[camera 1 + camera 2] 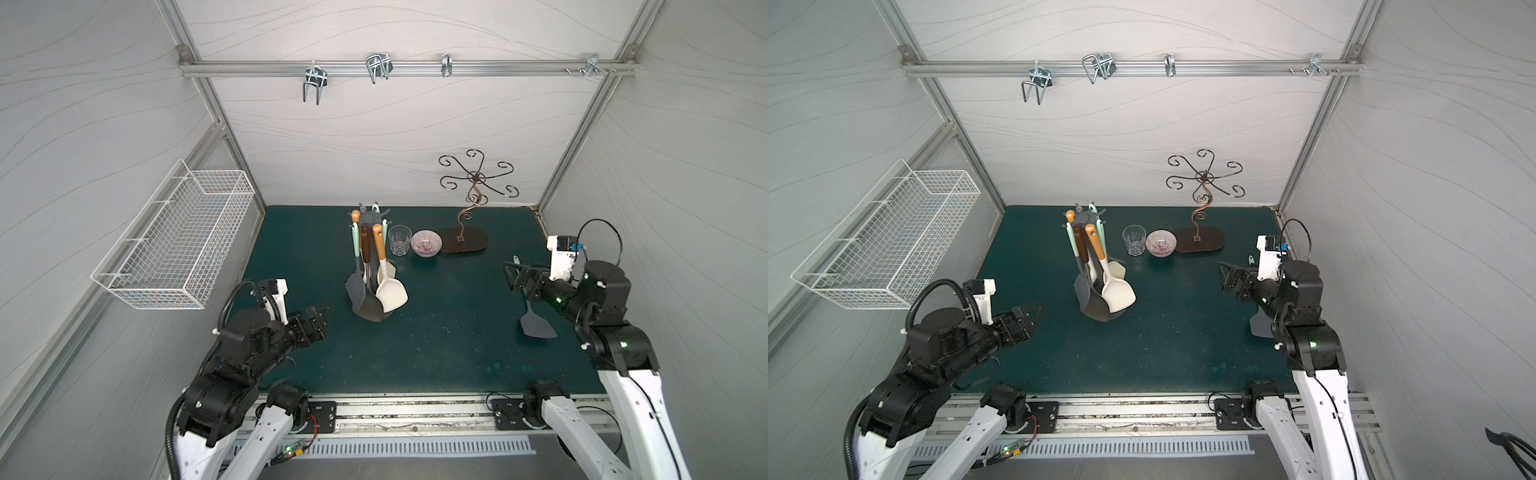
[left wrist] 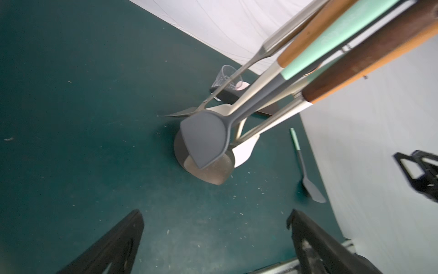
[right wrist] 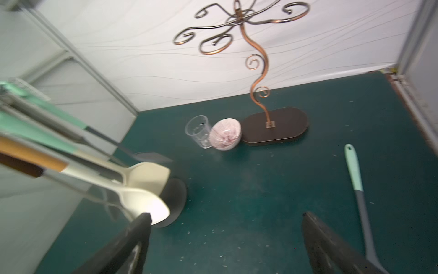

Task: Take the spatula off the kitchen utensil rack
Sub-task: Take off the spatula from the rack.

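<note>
Mint-handled spatula (image 3: 354, 175) lies on the worktop (image 3: 260, 201) beside my right claw (image 3: 226, 215), spread apart and empty; I'd lift away without nudging it.

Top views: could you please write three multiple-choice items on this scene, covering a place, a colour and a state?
1. The lone mint-handled spatula lies: A on the mat by the right end effector; B in the wire basket; C in the bowl.
2. The mat is: A red; B dark green; C yellow.
3. The right end effector is: A shut on the spatula; B shut, empty; C open, empty.
Key: 1A, it lies flat there; 2B, green all over; 3C, jaws apart, nothing between.
</note>
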Robot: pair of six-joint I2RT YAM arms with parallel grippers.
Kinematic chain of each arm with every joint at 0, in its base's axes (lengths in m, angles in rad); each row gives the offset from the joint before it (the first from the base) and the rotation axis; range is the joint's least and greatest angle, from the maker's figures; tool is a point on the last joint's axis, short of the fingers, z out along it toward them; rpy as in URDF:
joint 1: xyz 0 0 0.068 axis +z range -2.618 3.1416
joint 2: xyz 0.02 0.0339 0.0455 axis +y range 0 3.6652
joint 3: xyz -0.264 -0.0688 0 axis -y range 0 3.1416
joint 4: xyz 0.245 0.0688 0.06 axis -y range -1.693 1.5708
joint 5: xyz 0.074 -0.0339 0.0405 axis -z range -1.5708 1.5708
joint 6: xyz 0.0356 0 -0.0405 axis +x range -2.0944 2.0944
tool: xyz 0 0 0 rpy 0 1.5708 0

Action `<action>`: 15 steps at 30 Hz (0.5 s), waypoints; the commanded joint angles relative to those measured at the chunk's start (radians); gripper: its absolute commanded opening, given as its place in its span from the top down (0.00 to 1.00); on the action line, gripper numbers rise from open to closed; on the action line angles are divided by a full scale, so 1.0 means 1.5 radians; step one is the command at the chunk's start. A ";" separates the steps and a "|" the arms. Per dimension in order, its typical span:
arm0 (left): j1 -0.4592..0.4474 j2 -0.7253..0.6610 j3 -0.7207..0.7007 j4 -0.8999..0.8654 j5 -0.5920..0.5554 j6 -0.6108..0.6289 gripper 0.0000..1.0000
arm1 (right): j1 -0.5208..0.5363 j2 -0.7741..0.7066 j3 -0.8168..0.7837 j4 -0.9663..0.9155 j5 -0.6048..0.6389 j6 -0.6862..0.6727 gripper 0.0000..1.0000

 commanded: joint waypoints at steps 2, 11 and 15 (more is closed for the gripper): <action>-0.002 -0.030 0.057 -0.050 0.020 -0.056 0.00 | 0.014 -0.033 -0.033 0.048 -0.123 0.060 0.01; -0.002 0.055 0.067 -0.004 0.020 -0.025 0.00 | 0.068 0.006 -0.009 0.112 -0.118 0.073 0.01; -0.002 0.102 0.043 0.056 0.025 -0.022 0.00 | 0.077 0.044 -0.024 0.218 -0.122 0.132 0.01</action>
